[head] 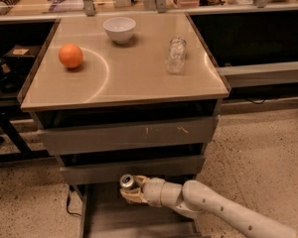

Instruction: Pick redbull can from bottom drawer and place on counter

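The redbull can (127, 182), small with a silver top, is held in my gripper (131, 189) above the open bottom drawer (109, 217), just in front of the middle drawer's front. My white arm comes in from the lower right. The gripper is shut on the can. The counter (134, 78) is the glossy beige tabletop above, with a faint white arc mark.
On the counter stand an orange (70, 56) at the left, a white bowl (119, 29) at the back and a clear plastic bottle (176, 55) at the right. Two upper grey drawers (129, 135) are closed. Speckled floor lies to the right.
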